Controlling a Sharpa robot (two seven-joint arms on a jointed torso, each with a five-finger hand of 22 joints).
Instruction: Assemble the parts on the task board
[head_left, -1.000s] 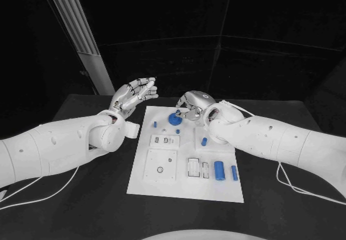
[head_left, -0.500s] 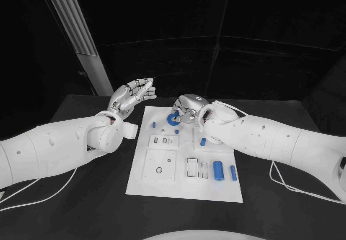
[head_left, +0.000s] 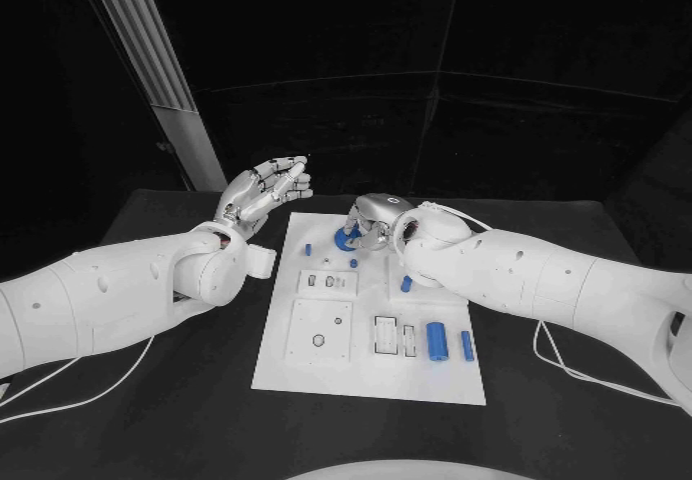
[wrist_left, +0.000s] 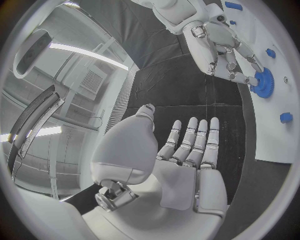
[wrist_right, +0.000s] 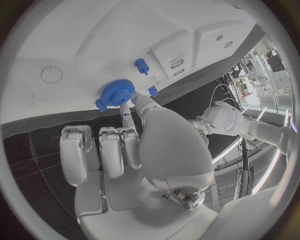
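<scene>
No readable text showing, no labels, brands, numbers or signs appearing on the task board (head_left: 368, 350), parts or arms

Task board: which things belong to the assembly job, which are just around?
Job: task board; blue gear, touched by right hand; two blue cylinders; small blue pegs.
Around: left hand, raised and holding nothing; white cable; black table.
</scene>
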